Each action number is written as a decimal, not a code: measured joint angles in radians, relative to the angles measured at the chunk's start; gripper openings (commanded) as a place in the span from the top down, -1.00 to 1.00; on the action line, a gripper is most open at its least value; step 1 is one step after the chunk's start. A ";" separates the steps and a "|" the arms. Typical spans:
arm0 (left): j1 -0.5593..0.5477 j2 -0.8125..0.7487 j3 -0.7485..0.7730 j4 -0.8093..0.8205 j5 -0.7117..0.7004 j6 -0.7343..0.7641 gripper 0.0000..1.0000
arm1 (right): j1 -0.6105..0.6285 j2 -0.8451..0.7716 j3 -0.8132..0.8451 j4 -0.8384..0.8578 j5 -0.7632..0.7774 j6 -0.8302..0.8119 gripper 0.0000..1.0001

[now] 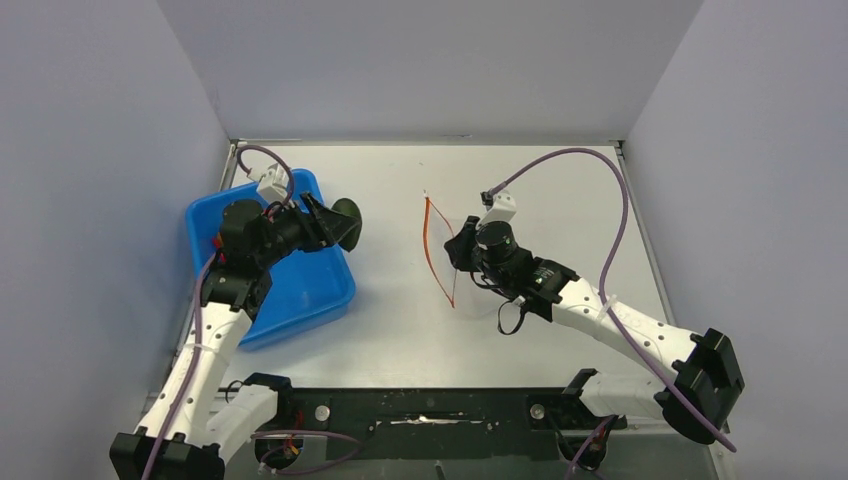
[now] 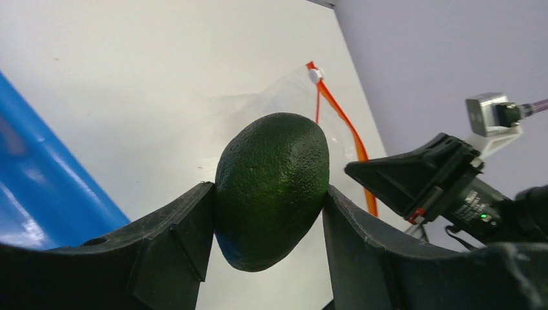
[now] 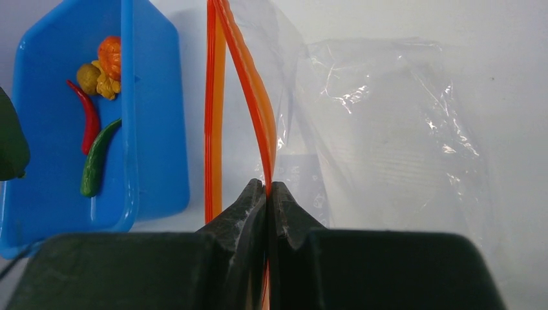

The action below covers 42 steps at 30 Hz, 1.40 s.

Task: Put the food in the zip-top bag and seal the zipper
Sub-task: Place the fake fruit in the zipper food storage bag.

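My left gripper (image 2: 268,189) is shut on the food's dark green oval piece (image 2: 271,187), held in the air just right of the tray (image 1: 300,290) and left of the bag. The clear zip-top bag (image 3: 388,129) lies on the table with its mouth toward the tray. My right gripper (image 3: 267,187) is shut on the upper lip of the red-orange zipper (image 3: 255,103) and lifts it off the lower lip (image 3: 213,116), so the mouth gapes. In the tray lie an orange fruit (image 3: 110,57), yellow-brown lumps (image 3: 97,79) and a red chili (image 3: 89,119).
The blue tray stands at the table's left, next to the side wall. A slim green piece (image 3: 95,161) lies beside the chili. Grey walls close in the table at the back and both sides. A purple cable (image 1: 590,160) arcs above the right arm.
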 measured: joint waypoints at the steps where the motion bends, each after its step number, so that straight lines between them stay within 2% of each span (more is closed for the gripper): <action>1: -0.002 0.001 -0.008 0.023 0.020 -0.024 0.40 | 0.000 0.000 0.001 0.003 0.000 0.002 1.00; 10: -0.046 0.012 -0.086 0.252 0.135 -0.255 0.40 | 0.005 0.001 0.011 0.047 -0.007 0.009 1.00; 13: -0.089 0.030 -0.114 0.349 0.146 -0.328 0.40 | 0.005 0.016 0.024 0.069 -0.019 0.009 1.00; 18: -0.220 0.115 -0.139 0.460 0.135 -0.404 0.40 | 0.010 0.042 0.030 0.086 -0.032 0.011 1.00; 23: -0.300 0.187 -0.147 0.540 0.123 -0.444 0.40 | 0.019 0.044 0.031 0.092 -0.034 0.012 1.00; 30: -0.346 0.259 -0.163 0.647 0.110 -0.468 0.39 | 0.025 0.042 0.031 0.112 -0.035 0.012 1.00; 42: -0.361 0.288 -0.173 0.641 0.056 -0.423 0.40 | 0.025 0.000 0.020 0.135 -0.031 0.005 1.00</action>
